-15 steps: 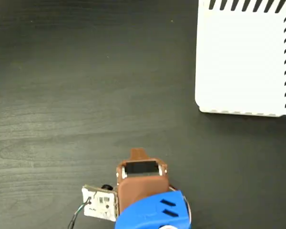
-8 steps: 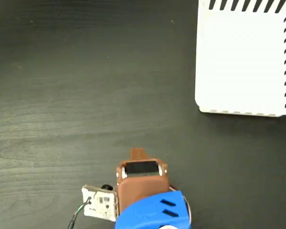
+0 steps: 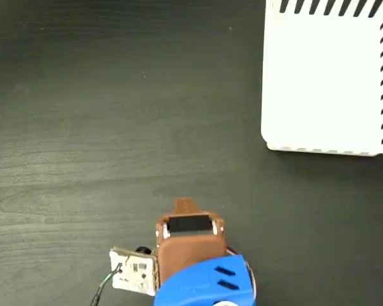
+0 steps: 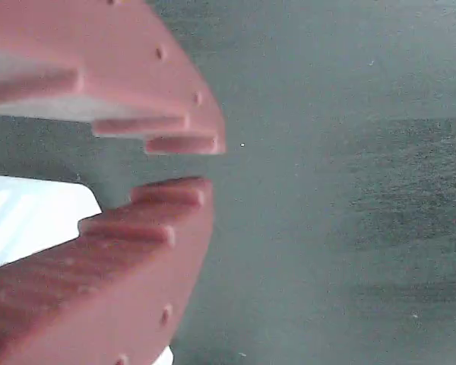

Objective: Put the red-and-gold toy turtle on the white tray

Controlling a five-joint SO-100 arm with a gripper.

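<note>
One arm: brown and blue, low at the bottom edge of the fixed view, above the dark wood-grain surface.
Gripper: reddish fingers close together with only a thin gap at the tips, nothing between them in the wrist view.
Tray: the white tray lies at the upper right of the fixed view, black stripes along its top and right edges, well apart from the arm; a white patch behind the fingers in the wrist view may be part of it.
Turtle: not visible in either view, so its place cannot be told.
Change: none seen; arm and tray sit where they were a second ago.
</note>
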